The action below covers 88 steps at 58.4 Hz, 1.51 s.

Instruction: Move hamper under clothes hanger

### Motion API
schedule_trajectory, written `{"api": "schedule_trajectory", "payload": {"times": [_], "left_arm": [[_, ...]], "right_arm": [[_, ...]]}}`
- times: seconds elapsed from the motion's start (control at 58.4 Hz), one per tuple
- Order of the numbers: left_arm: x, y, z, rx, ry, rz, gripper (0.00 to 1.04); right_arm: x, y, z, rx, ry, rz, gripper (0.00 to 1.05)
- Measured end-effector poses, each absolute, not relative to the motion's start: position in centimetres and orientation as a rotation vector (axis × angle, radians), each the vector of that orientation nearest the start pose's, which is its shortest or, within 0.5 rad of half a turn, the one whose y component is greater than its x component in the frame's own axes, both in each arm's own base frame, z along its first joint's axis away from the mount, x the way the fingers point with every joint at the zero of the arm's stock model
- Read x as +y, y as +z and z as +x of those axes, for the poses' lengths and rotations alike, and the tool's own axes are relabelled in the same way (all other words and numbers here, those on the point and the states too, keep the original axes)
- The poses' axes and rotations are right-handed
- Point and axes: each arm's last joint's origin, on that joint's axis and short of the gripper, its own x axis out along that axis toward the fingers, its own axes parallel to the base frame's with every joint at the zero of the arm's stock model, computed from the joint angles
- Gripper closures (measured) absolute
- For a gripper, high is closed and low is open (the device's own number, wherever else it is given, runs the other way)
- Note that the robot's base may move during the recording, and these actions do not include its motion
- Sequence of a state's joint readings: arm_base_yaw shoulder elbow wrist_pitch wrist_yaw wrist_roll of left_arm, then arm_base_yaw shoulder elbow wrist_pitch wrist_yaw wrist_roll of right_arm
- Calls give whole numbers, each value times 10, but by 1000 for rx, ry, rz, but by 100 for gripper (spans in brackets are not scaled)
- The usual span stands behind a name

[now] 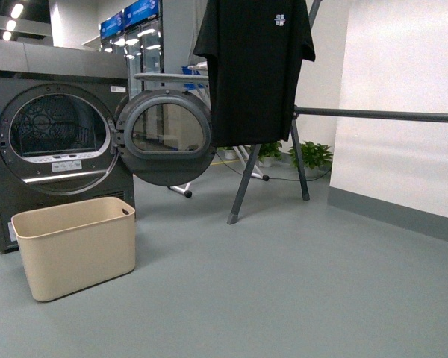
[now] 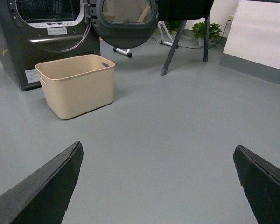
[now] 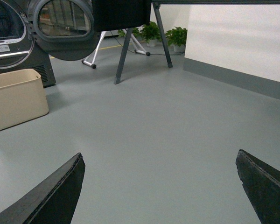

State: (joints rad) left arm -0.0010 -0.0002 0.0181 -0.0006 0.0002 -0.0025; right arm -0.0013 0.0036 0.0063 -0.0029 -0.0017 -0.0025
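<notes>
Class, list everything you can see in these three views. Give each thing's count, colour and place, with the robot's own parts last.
hamper: one, beige, on the floor in front of the dryer
dryer: one, dark grey, far left
dryer door: one, dark grey, swung open above and behind the hamper
clothes hanger: one, dark grey, right of the dryer, with its bar running off to the right
T-shirt: one, black, hanging at the clothes hanger's left end
potted plants: at least two, green, behind the clothes hanger's legs
wall: one, white with grey skirting, right
left gripper: one, black, open, over bare floor
right gripper: one, black, open, over bare floor
</notes>
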Motion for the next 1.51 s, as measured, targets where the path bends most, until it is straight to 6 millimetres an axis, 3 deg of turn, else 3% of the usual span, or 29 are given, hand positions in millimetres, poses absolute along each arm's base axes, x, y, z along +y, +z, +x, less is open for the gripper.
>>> {"api": "schedule_trajectory", "payload": {"times": [1.507], "left_arm": [[0, 170, 97, -17, -2, -2, 7]], "right_arm": [[0, 165, 98, 1, 1, -2, 8]]}}
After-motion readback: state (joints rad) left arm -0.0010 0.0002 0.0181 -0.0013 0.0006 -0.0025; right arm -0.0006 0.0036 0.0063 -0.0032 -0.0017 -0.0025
